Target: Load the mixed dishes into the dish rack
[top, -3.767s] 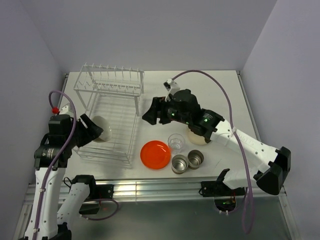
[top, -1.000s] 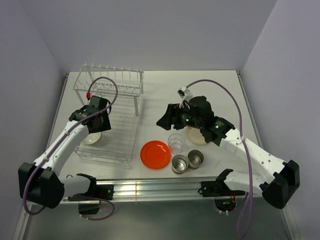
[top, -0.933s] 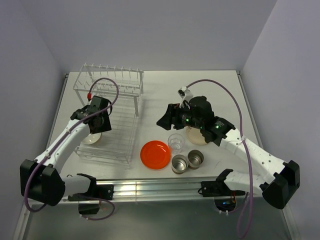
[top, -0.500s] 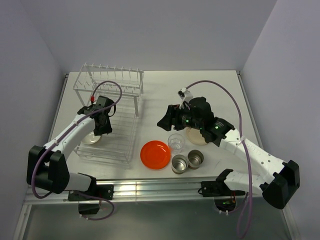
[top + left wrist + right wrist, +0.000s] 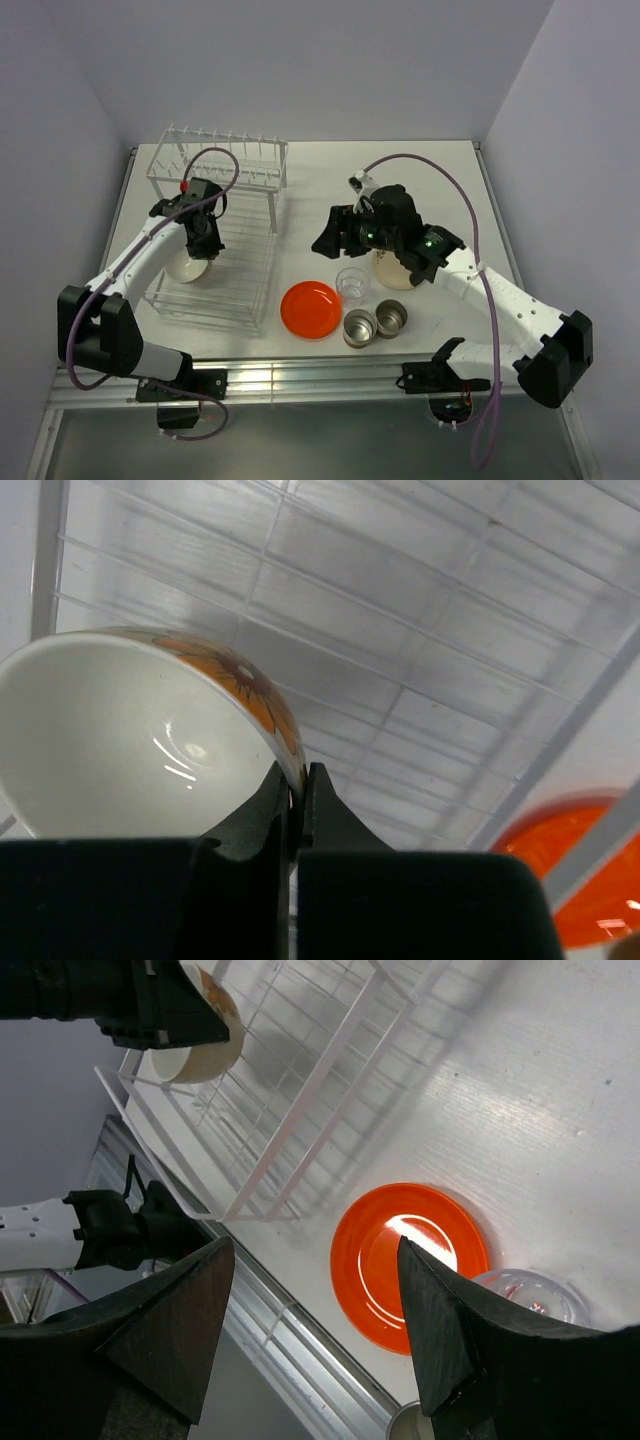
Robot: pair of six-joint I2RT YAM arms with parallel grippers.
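evidently we had the left gripper [image 5: 297,780] clenched on the rim of the white-beige bowl [image 5: 120,730], one finger inside and one on the orange-flowered outside, which we judged the surest hold on a thin wall. the bowl was in the dish rack [image 5: 225,165], at the near left corner of its basket, the only dish there. whether it rested on the wires we could not tell. our right gripper [image 5: 310,1250] hung over the worktop's middle, fingers spread wide, grasping nothing. near the front edge waited the orange-red plate [image 5: 311,309], the clear glass [image 5: 351,283] and two steel cups [image 5: 360,327]. a cream dish [image 5: 398,276] lay partly hidden under the right arm.
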